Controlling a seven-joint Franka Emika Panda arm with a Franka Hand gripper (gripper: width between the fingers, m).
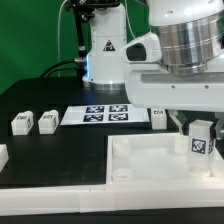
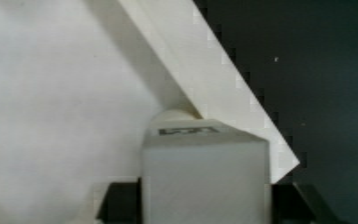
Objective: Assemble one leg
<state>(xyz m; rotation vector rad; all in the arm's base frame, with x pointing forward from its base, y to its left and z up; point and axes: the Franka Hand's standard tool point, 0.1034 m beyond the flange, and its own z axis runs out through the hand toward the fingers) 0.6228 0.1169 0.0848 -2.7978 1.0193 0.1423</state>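
My gripper (image 1: 200, 128) is shut on a white leg (image 1: 202, 141) with a black-and-white tag on its face. It holds the leg upright over the right part of the large white panel (image 1: 150, 162), next to the panel's raised rim. In the wrist view the leg (image 2: 206, 170) fills the space between my dark fingers (image 2: 126, 203), with the panel's surface (image 2: 69, 110) and its rim (image 2: 202, 70) beneath. Whether the leg's foot touches the panel is hidden. Two more legs (image 1: 22, 123) (image 1: 47, 122) lie on the black table at the exterior view's left.
The marker board (image 1: 105, 115) lies on the table behind the panel. Another white part (image 1: 2, 156) shows at the exterior view's left edge. The robot's base (image 1: 105, 50) stands at the back. A white piece (image 1: 159, 116) sits behind my gripper.
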